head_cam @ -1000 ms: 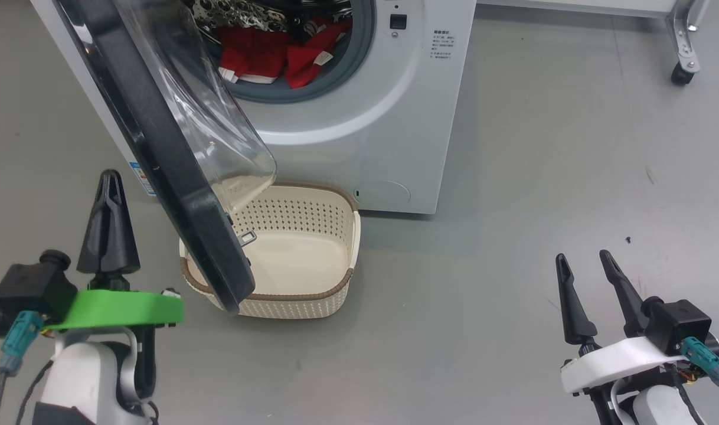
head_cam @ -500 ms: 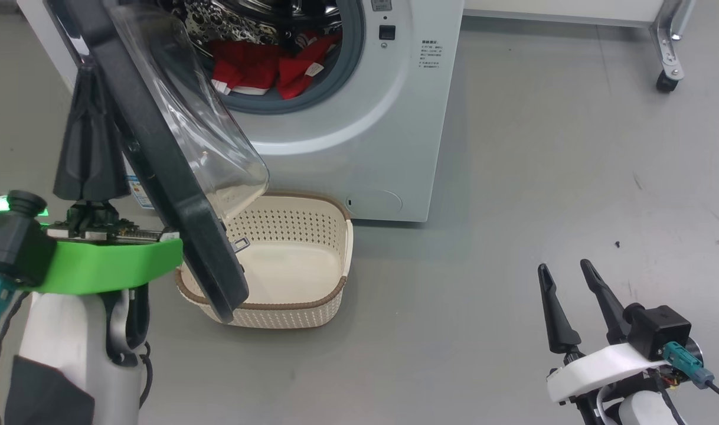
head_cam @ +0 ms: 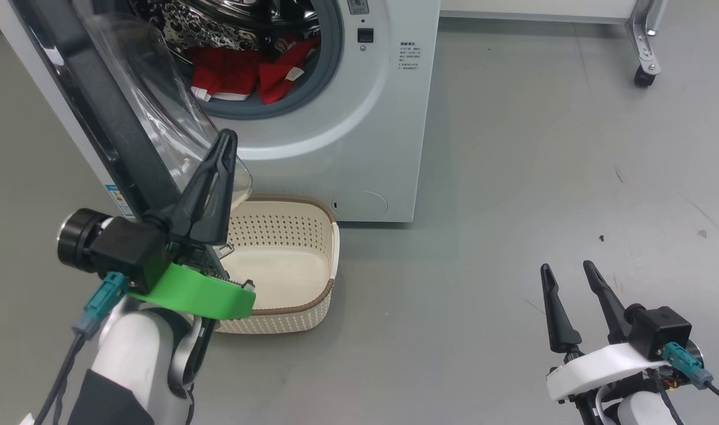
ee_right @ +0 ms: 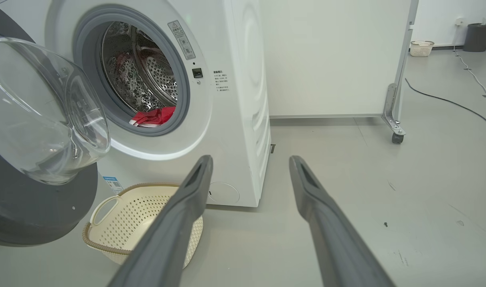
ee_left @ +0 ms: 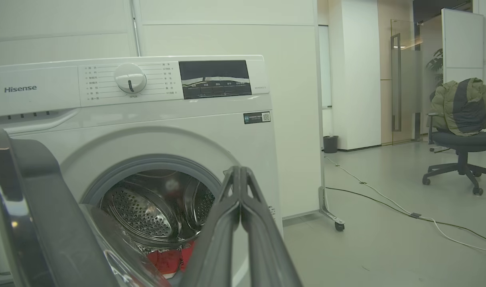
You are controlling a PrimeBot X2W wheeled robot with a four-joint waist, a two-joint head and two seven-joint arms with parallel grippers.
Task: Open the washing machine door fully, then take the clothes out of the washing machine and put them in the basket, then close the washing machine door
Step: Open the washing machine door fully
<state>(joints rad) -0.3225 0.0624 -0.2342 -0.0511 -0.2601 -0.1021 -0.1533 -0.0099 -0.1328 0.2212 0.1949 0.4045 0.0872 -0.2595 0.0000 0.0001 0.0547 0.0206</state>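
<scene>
Grey polished floor [head_cam: 513, 177] carries the washing machine [head_cam: 359, 147], white, with a grey gasket round a steel drum. Red clothes [head_cam: 229, 74] with white trim lie bunched at the drum's front lip, inside the opening. The washing machine door [head_cam: 114, 118], black-rimmed with a bulging clear bowl, stands swung out on the left, above the left end of the basket [head_cam: 288, 230], which is cream and perforated and sits on the floor just before the machine. The left gripper [head_cam: 228, 139], fingers pressed together on nothing, crosses the bowl's lower edge in the head view; whether it touches cannot be told. The right gripper [head_cam: 566, 267] stands spread, holding nothing, well apart to the right. A caster [head_cam: 643, 77] shows beyond the machine. The door's top is cut off, and the door and left arm hide the basket's left end.
</scene>
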